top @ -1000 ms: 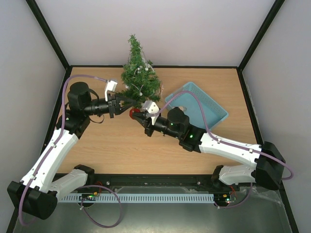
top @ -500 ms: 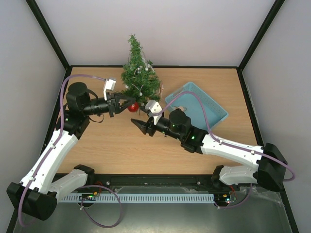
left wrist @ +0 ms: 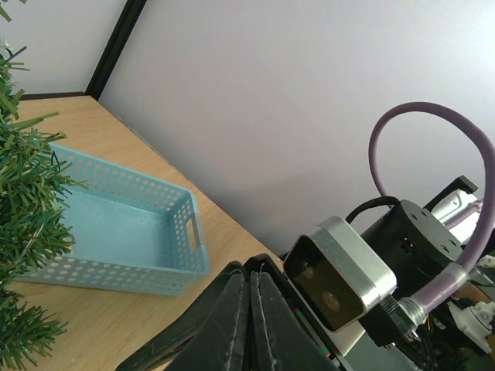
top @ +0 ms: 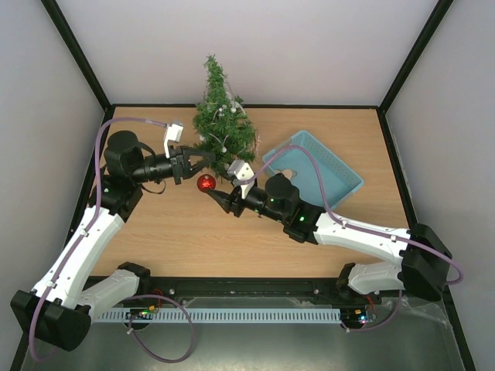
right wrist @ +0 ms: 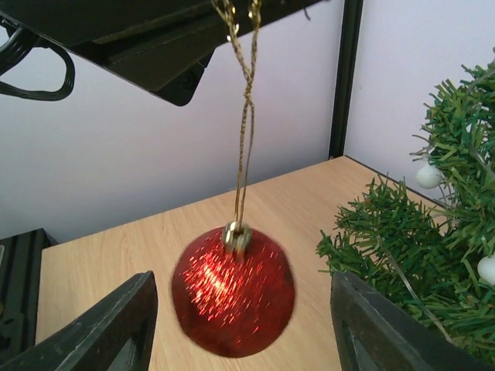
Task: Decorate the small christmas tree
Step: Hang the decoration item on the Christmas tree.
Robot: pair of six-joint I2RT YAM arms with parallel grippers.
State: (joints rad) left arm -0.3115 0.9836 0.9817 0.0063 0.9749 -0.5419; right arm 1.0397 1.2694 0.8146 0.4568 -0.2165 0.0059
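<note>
The red ball (top: 206,183) is just let go by the right claw (top: 216,197), now spread apart. It is held by its gold string (right wrist: 244,139) in the left claw (top: 206,158), pinched shut. The small christmas tree (top: 223,127) is seen at 12 o'clock on the worktop (top: 170,232), so hanging can be tried.
</note>
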